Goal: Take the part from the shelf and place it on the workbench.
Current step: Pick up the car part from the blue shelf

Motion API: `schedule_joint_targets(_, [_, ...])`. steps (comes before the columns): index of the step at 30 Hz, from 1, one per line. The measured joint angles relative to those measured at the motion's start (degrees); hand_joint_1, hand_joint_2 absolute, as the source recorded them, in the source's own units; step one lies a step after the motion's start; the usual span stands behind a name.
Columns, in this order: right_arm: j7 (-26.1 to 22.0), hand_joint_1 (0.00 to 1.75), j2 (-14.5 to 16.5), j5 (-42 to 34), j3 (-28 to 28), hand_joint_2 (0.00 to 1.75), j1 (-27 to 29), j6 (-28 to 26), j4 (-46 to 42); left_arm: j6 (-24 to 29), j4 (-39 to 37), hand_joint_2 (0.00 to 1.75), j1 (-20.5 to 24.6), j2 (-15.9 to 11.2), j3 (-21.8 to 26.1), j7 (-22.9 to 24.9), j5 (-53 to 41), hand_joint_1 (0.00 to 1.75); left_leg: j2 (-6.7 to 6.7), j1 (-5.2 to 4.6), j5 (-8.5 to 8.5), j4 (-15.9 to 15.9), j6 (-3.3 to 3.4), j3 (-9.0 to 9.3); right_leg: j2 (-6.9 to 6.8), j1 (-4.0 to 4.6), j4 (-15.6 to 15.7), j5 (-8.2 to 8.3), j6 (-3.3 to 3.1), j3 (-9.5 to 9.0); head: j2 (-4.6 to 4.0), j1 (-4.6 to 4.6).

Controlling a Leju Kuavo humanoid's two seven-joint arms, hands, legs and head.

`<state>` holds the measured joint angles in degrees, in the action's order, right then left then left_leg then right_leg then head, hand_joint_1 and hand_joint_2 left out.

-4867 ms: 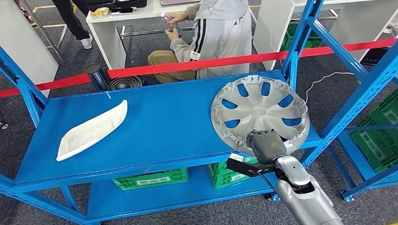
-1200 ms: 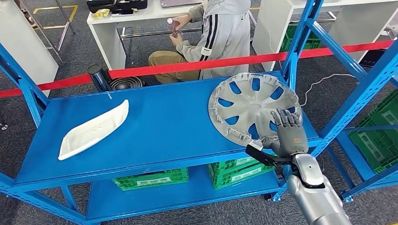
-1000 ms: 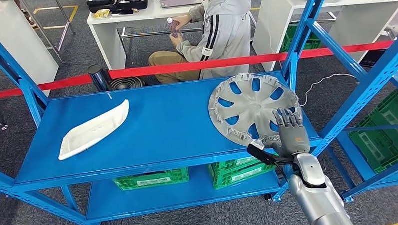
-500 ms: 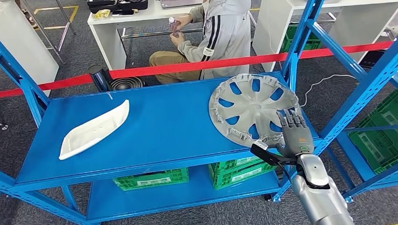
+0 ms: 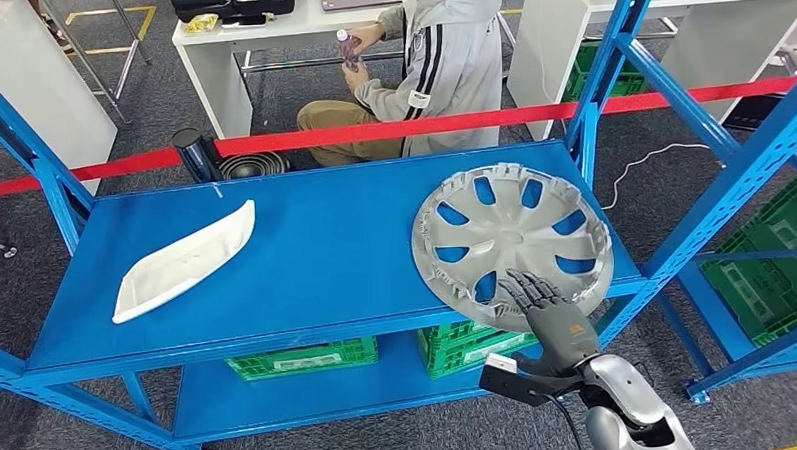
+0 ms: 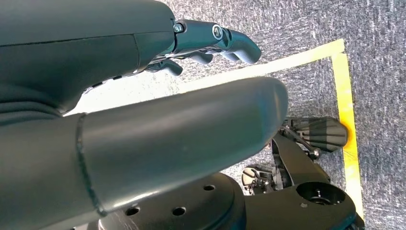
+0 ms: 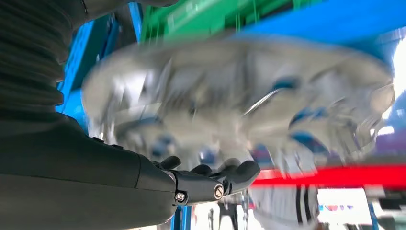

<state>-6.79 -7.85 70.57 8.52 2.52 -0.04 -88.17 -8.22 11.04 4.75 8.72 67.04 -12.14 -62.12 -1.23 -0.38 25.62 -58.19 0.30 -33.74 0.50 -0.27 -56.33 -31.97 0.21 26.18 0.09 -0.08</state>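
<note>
Nearest, the right robot hand [image 5: 550, 315] is seen at the near right edge of the blue shelf [image 5: 306, 258], palm turned down and fingers stretched out over the near rim of the silver wheel cover [image 5: 512, 243]. Nothing is clasped by it yet; the fingers are spread apart, and in the right wrist view they [image 7: 225, 175] are shown just above the blurred upper face of the part, so whether contact is made cannot be told. The wheel cover is placed so that its near edge overhangs the shelf front, which is judged to leave room for fingers to be slid underneath, as a flat disc could hardly be gripped from above. The left robot hand [image 6: 210, 40] is seen in its own wrist view above grey floor, fingers gently curled with nothing in them. Farther left on the shelf, a white curved panel [image 5: 183, 261] is laid, well apart from the cover. Beyond the shelf, a red barrier tape [image 5: 371, 134] is stretched across, and behind it a person in a grey jacket [image 5: 449, 63] is seated beside a white tabletop [image 5: 268, 29].
</note>
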Motion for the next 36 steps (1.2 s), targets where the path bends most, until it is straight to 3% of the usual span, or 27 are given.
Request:
schedule_joint_targets(13, [-1.55,0.00,-5.96,-3.34,1.49,1.75,2.55,-1.07,-8.05,0.33,0.00,0.00,0.17,0.09,0.57,-0.56,0.13,0.00,0.02,0.00,0.08,0.00,-0.03,-0.07,0.01,-0.01,0.00,-0.08,0.01,0.07,0.00,0.01])
schedule_joint_targets(28, [0.43,0.00,-7.05,-2.59,3.00,1.75,1.05,-2.05,-7.49,0.51,0.00,0.00,0.19,0.17,1.12,-0.58,0.13,0.00,0.00,0.00,0.08,0.01,-0.03,-0.09,-0.01,0.00,0.00,-0.09,0.00,0.07,0.00,0.01])
schedule_joint_targets(36, [2.99,0.00,-6.73,-0.20,3.38,1.75,-0.06,-3.71,0.00,0.49,0.00,0.00,0.20,0.37,1.13,-0.26,-0.32,0.00,-0.01,0.00,0.07,0.01,-0.03,-0.10,-0.02,-0.01,0.00,-0.10,-0.01,0.08,0.00,0.01])
